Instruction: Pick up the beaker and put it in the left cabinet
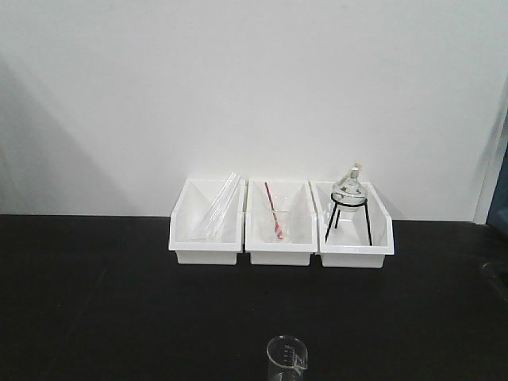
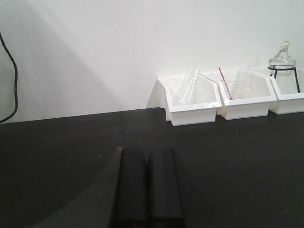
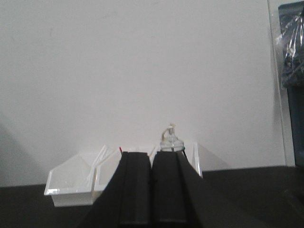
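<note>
Both grippers show only as pairs of dark fingers at the bottom of their own wrist views. The left gripper (image 2: 147, 154) has its fingers pressed flat together with nothing between them, and the right gripper (image 3: 151, 156) is closed the same way, also holding nothing. Neither touches any object.

The beaker (image 1: 286, 357) stands upright on the black table (image 1: 119, 302), near the front edge of the front view. Its base is cut off by the bottom of the frame. Its spout and faint printed marks can just be made out.

Well behind it, three white bins sit side by side against the white wall (image 1: 254, 79). The left bin (image 1: 205, 238) holds clear glass tubes (image 1: 218, 205) leaning at an angle; their number is hard to tell. The middle bin (image 1: 278, 242) holds a clear glass (image 1: 279, 225) with a red stick (image 1: 273, 208) standing in it. The right bin (image 1: 355, 246) (image 1: 351, 218) holds a round flask (image 1: 349, 190) resting on a black tripod.

In the right wrist view the gripper's fingers hide most of the middle and right bins, leaving only the top of the flask visible. At that view's right edge a dark blue object (image 3: 292, 47) in crinkled plastic is cut off and cannot be identified. A black cable (image 2: 14, 80) hangs at the left edge of the left wrist view.
</note>
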